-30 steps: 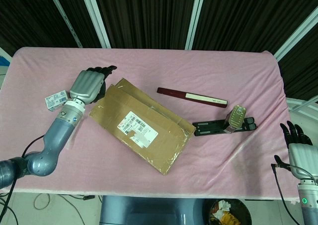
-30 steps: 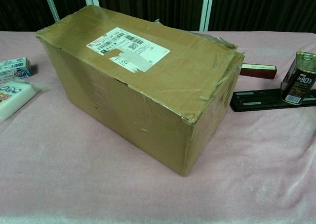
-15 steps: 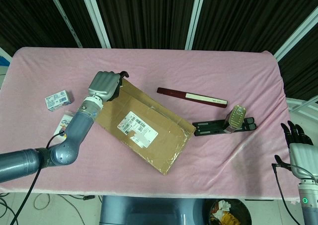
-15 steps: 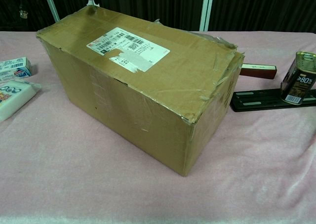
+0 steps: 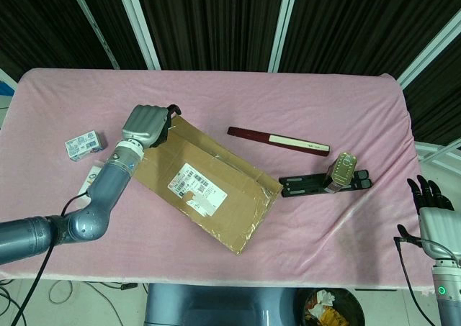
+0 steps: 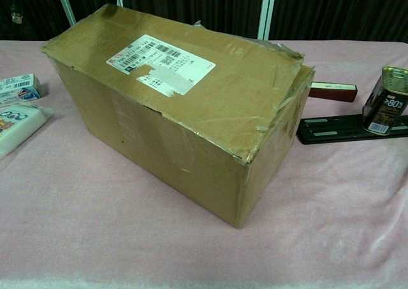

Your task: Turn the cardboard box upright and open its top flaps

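The cardboard box (image 5: 205, 186) lies on its long side in the middle of the tabletop (image 5: 288, 106), which is covered in pink cloth, and it sits at an angle to the table's edges. Its flaps are shut and taped, with clear tape wrinkled along the end nearer the right. A white shipping label (image 6: 160, 62) with barcodes and small print is stuck to the upward face; a strip of the label is torn away, and the print is too fine to read.

The left hand (image 5: 146, 124) rests on the box's far left corner, its fingers (image 5: 171, 111) curled down over the edge and against the cardboard. The chest view shows only a dark bit of this hand. The right hand (image 5: 434, 214) is well apart from the box, off the tabletop's right edge, fingers pointing up and slightly spread, holding nothing.

Left of the box lies a small white carton (image 6: 18, 88) with blue print that cannot be read, and nearer the robot a soft white packet (image 6: 18, 126) with blue round letters. Right of the box lies a long dark red case (image 5: 278, 140) with a pale end. Nearer the robot a flat black bracket (image 6: 350, 129) with slots lies on the cloth, and a gold and dark tin (image 6: 385, 109) stands on it, tilted slightly, marked "80" in large white figures with a barcode below.
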Robot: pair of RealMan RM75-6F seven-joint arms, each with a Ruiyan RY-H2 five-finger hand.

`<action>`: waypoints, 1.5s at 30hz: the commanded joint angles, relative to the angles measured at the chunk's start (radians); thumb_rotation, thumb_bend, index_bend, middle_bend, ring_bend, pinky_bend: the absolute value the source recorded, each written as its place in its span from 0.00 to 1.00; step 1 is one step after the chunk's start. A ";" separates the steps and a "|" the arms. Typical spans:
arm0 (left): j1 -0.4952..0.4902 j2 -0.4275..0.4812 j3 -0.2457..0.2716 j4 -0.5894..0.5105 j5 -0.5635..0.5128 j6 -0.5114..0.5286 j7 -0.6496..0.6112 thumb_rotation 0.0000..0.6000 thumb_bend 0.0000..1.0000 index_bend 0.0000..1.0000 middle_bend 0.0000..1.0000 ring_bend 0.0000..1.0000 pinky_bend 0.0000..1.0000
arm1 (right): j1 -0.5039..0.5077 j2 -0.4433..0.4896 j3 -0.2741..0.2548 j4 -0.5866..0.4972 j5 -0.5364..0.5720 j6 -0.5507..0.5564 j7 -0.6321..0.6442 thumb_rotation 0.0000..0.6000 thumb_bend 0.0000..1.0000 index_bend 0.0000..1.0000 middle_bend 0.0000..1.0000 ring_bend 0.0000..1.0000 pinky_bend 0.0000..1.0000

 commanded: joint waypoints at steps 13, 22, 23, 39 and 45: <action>0.088 0.236 -0.079 -0.293 0.039 -0.015 -0.224 1.00 0.93 0.26 0.43 0.41 0.47 | 0.003 -0.006 -0.002 0.002 -0.002 0.001 -0.003 1.00 0.30 0.00 0.00 0.00 0.23; 0.179 0.411 -0.099 -0.428 0.128 -0.041 -0.336 1.00 0.93 0.26 0.43 0.41 0.47 | 0.006 -0.017 0.001 0.015 0.005 0.002 -0.017 1.00 0.30 0.00 0.00 0.00 0.23; 0.193 0.437 -0.099 -0.446 0.139 -0.051 -0.351 1.00 0.93 0.26 0.43 0.41 0.47 | 0.006 -0.018 0.002 0.018 0.007 0.003 -0.020 1.00 0.30 0.00 0.00 0.00 0.23; 0.471 0.745 -0.148 -0.586 0.490 -0.282 -0.715 1.00 0.92 0.25 0.42 0.41 0.47 | 0.007 -0.026 0.012 0.023 0.029 0.005 -0.030 1.00 0.30 0.00 0.00 0.00 0.23; 0.619 0.839 -0.167 -0.627 0.746 -0.265 -0.900 1.00 0.91 0.25 0.41 0.41 0.47 | 0.007 -0.028 0.012 0.022 0.029 0.008 -0.034 1.00 0.30 0.00 0.00 0.00 0.23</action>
